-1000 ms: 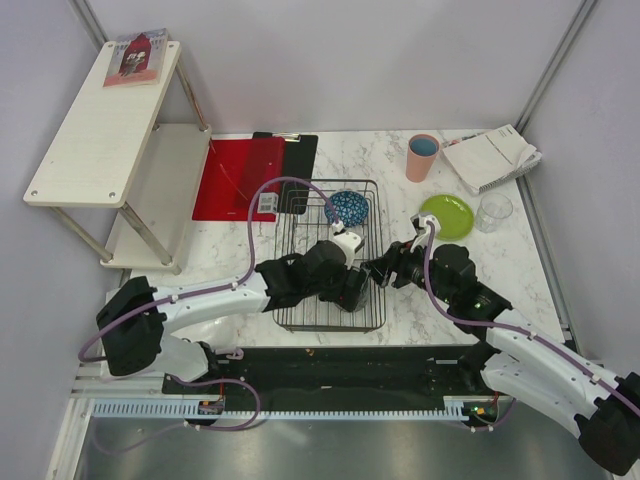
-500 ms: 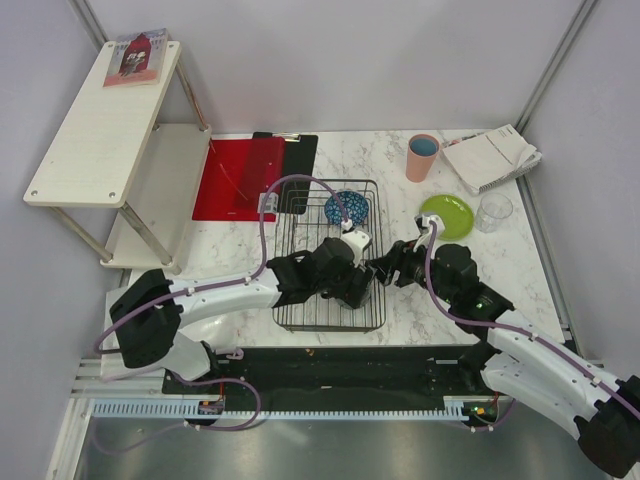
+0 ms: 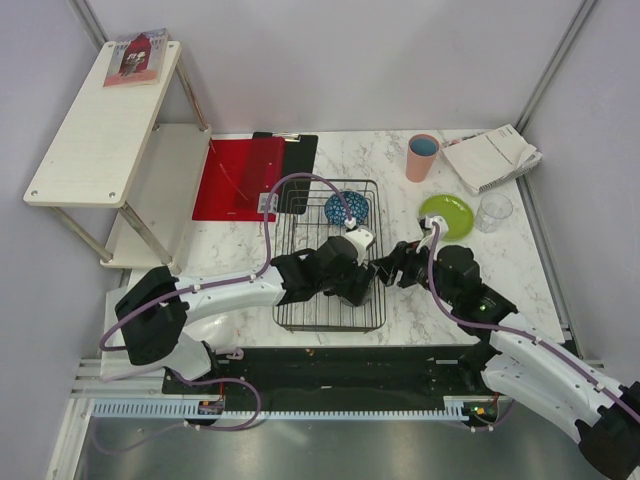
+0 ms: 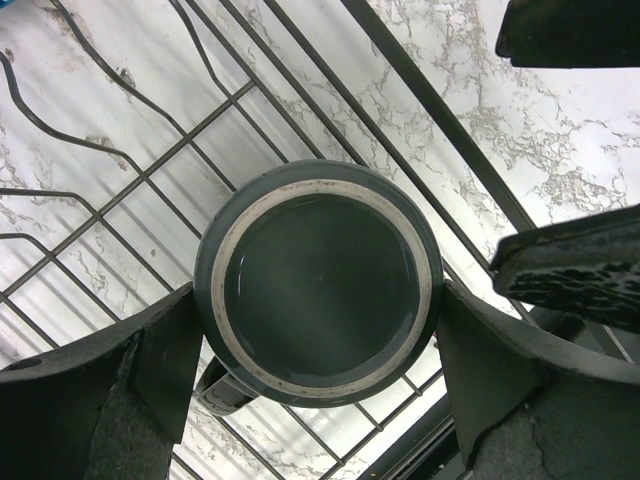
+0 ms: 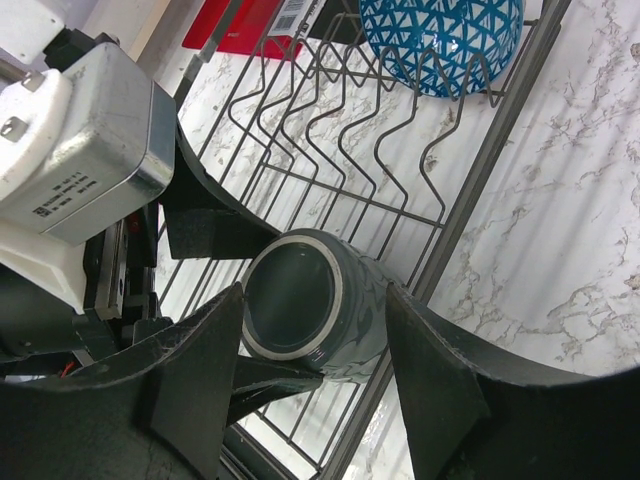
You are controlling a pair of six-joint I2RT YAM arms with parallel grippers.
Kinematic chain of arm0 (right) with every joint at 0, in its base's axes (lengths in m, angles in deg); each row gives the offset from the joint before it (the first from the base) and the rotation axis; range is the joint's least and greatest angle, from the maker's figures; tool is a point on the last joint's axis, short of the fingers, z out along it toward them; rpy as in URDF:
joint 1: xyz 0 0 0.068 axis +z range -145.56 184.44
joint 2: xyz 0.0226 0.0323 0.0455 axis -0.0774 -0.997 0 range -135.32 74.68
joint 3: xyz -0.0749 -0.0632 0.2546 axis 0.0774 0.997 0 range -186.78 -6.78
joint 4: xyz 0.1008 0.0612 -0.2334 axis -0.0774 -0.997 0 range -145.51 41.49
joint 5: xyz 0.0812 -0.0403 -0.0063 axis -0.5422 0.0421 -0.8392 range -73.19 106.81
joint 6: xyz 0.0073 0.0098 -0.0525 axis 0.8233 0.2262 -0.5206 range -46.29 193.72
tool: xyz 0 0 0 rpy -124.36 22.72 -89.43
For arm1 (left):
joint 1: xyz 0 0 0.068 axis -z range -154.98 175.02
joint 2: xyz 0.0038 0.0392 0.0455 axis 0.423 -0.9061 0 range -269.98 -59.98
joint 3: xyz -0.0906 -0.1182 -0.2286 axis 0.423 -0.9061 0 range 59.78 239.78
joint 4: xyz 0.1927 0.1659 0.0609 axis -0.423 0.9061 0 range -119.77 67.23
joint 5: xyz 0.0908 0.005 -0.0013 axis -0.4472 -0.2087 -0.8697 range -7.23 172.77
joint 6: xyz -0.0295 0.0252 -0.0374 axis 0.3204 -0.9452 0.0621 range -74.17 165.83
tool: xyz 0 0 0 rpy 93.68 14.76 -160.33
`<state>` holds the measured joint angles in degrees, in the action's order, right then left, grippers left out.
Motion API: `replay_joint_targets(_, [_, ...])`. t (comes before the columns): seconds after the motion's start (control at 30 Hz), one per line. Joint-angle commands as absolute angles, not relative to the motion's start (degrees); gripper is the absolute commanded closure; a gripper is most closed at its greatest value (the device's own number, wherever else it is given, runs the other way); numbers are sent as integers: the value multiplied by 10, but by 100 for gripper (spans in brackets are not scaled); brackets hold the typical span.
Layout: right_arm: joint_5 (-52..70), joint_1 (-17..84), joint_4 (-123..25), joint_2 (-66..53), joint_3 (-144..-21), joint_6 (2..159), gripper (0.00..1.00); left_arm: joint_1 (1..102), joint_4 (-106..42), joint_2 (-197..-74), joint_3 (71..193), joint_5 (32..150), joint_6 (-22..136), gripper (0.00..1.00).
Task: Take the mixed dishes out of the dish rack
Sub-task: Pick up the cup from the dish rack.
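dark grey mug (image 4: 318,285) sits upside down in the near right corner of the dish rack (image 3: 300,308), base up and mouth on the bars. its long axis is roughly upright, with the handle (image 4: 215,385) low on its side. left claw (image 4: 315,330) is spread wide around it, one finger at each flank; i cannot tell whether they press on it. right claw (image 5: 315,290) hangs half open just outside the rack's right edge, holding nothing. blue patterned bowl (image 5: 440,40) stands on edge at the rack's far end.

place: robot test cell | cues: plain panel walls (image 3: 350,60); metal corner posts (image 3: 553,62); marble-look table (image 3: 360,155)
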<state>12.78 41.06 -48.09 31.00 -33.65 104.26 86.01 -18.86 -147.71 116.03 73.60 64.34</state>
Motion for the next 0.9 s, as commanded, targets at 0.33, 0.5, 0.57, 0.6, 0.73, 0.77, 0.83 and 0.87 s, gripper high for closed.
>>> replay_joint_targets(0.33, [129, 423, -484, 334, -434, 1029, 33, 861, -161, -1366, 1146, 737, 644, 98])
replay_joint_targets(0.5, [145, 422, -508, 340, -453, 1024, 33, 841, -156, -1301, 1137, 763, 666, 98])
replay_joint_targets(0.57, [146, 422, -506, 341, -453, 1026, 33, 832, -147, -1282, 1138, 771, 670, 98])
replay_joint_targets(0.6, [145, 423, -507, 340, -452, 1029, 33, 822, -146, -1275, 1137, 776, 675, 98])
replay_joint_targets(0.73, [153, 422, -507, 343, -448, 1032, 33, 774, -159, -1227, 1127, 825, 700, 98])
replay_joint_targets(0.77, [157, 422, -507, 346, -447, 1034, 33, 758, -180, -1207, 1123, 852, 710, 98])
replay_joint_targets(0.83, [165, 422, -506, 354, -446, 1037, 33, 700, -209, -1188, 1106, 931, 748, 98])
replay_joint_targets(0.87, [165, 422, -506, 357, -444, 1038, 33, 679, -226, -1180, 1099, 959, 764, 98])
